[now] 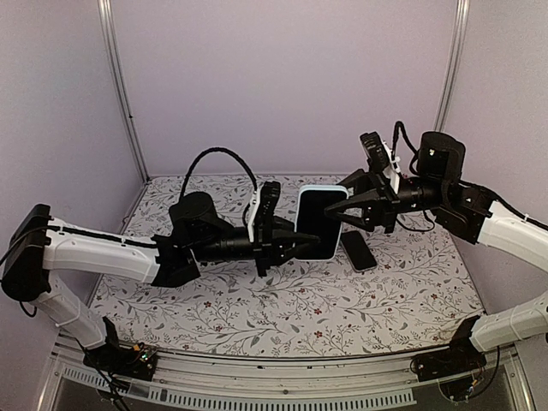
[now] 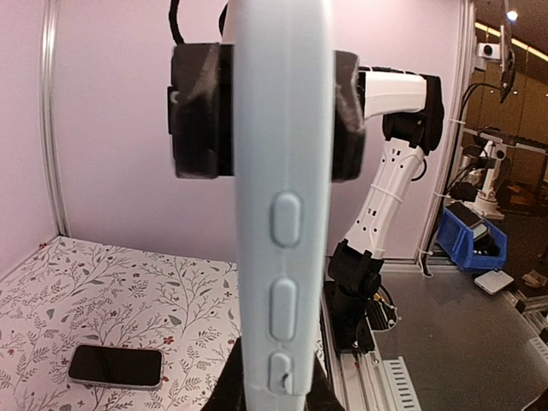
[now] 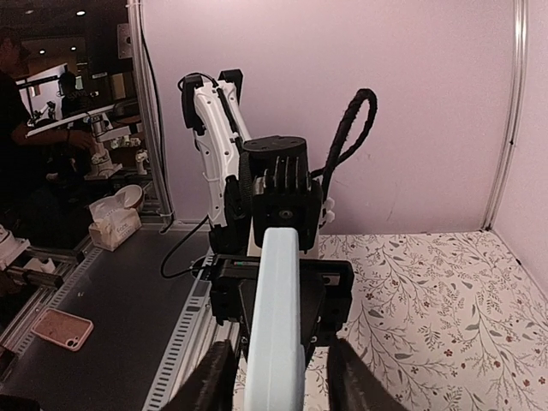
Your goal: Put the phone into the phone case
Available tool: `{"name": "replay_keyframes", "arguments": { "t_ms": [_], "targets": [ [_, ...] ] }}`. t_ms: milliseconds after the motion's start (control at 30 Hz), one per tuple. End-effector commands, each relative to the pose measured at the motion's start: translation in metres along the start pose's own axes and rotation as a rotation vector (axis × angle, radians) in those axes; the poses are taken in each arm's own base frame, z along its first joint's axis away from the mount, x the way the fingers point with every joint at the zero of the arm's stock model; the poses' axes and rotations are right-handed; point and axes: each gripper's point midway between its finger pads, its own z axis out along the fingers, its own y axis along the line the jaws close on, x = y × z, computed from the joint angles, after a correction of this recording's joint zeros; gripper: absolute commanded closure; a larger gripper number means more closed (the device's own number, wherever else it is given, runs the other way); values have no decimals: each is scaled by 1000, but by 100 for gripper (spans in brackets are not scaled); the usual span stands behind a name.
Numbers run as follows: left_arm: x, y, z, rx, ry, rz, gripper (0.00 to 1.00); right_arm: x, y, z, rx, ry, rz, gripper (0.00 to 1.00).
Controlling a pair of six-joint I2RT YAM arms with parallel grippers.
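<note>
The phone case, pale blue with a dark inside, is held upright in the air over the middle of the table. My left gripper is shut on its left edge; in the left wrist view the case stands edge-on, buttons showing, out of that gripper. My right gripper straddles the case's right edge, open. In the right wrist view its fingers stand apart from the case on both sides. The black phone lies flat on the cloth below, also in the left wrist view.
A floral cloth covers the table, with purple walls and metal posts around it. The front rail runs along the near edge. The right arm's base stands at the table's edge.
</note>
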Motion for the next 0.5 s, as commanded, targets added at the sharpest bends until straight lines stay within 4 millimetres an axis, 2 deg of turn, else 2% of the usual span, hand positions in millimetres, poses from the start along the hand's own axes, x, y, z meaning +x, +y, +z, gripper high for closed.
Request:
{"name": "replay_keyframes", "arguments": {
  "t_ms": [0, 33, 100, 200, 300, 367, 467],
  "targets": [
    [-28, -8, -7, 18, -106, 5, 100, -13, -7, -1, 49, -26, -46, 8],
    [-31, -8, -10, 13, -122, 2, 100, -7, -11, -3, 61, -19, -34, 2],
    [-36, -10, -15, 18, -139, 0, 100, 4, -21, -9, 70, -4, 11, 1],
    [-38, -11, -18, 21, -145, -3, 100, 24, -20, -7, 16, 25, 92, 2],
    [-38, -9, -20, 4, -148, -7, 100, 35, -15, -6, -25, 38, 115, 11],
    [-37, -6, -20, -12, -144, -10, 100, 36, -14, -7, -19, 35, 119, 20],
    [-32, -1, -17, -29, -131, -22, 100, 33, -10, -8, -31, 7, 128, 25]
  ]
}}
